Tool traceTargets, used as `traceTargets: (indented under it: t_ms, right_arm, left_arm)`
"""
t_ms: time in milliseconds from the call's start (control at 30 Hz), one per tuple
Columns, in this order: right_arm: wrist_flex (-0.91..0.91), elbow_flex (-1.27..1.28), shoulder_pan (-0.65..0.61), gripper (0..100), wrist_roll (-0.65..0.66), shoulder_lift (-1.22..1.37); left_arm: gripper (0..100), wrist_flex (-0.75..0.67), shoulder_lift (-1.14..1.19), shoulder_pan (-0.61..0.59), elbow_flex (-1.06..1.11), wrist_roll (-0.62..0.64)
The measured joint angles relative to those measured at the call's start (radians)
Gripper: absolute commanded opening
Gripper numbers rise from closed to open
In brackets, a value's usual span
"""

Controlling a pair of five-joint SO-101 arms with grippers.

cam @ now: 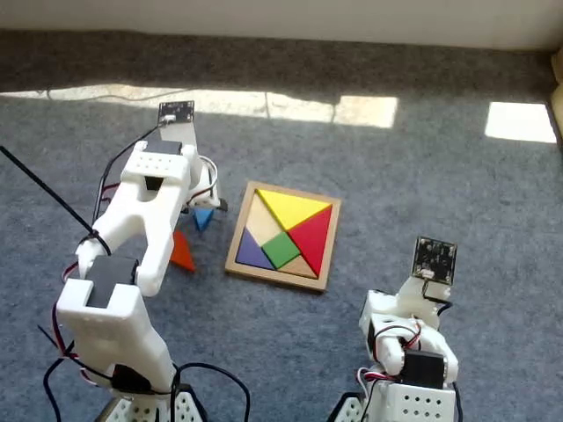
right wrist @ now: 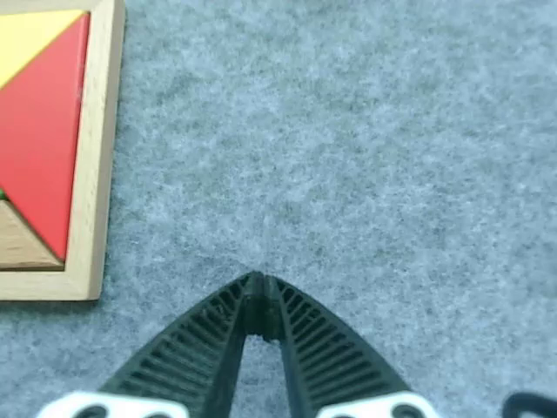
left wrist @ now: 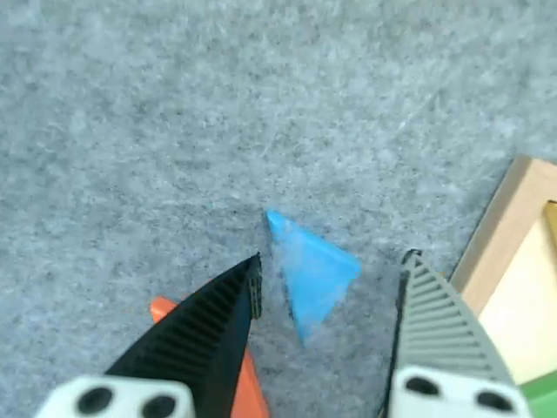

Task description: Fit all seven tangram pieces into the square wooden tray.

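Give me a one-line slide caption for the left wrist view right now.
Open left pincer straddling the blue triangle on the carpet, orange piece and wooden tray nearby.

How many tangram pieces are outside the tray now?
2. The blue triangle lies on the carpet between the fingers of the open left gripper; the orange piece is beside it, partly under the arm, which may hide more.

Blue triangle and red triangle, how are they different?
The blue triangle lies loose on the carpet, inside the open left gripper; the red triangle sits in the tray. Blue is smaller than red. Both are flat triangles.
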Motion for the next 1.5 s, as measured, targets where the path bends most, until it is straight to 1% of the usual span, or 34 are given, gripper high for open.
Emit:
traceTargets:
  t_ms: [133, 300, 567, 667, 767, 833, 1000, 1133, 1333, 1500]
  right_arm:
    - [0.000, 0.000, 0.000, 1.2, 0.000, 0.000]
    - [0.000, 0.000, 0.000, 1.2, 0.000, 0.000]
    - [0.000, 0.000, 0.000, 1.2, 0.000, 0.000]
    - [0.000, 0.000, 0.000, 1.2, 0.000, 0.000]
    - [0.000, 0.000, 0.000, 1.2, 0.000, 0.000]
    - [0.000, 0.000, 0.000, 1.2, 0.000, 0.000]
    - [0.000, 0.000, 0.000, 1.2, 0.000, 0.000]
    - [0.000, 0.000, 0.000, 1.2, 0.000, 0.000]
    - [0.000, 0.000, 0.000, 1.2, 0.000, 0.000]
    - [0.000, 0.000, 0.000, 1.2, 0.000, 0.000]
  left_arm:
    - [21, -0.009, 0.005, 0.000, 0.000, 0.000]
    - [21, -0.006, 0.078, -0.002, -0.025, 0.000]
    - [21, 0.138, 0.186, -0.002, -0.192, -0.002]
    - [15, 0.163, 0.207, -0.003, -0.226, -0.002]
    - [10, 0.161, 0.209, 0.005, -0.235, 0.000]
    - [9, 0.160, 0.210, 0.006, -0.235, 0.000]
    - [9, 0.160, 0.210, 0.006, -0.235, 0.002]
    - [9, 0.160, 0.210, 0.006, -0.235, -0.034]
    - [9, 0.161, 0.209, 0.006, -0.235, -0.044]
    - [9, 0.169, 0.127, 0.002, -0.181, -0.048]
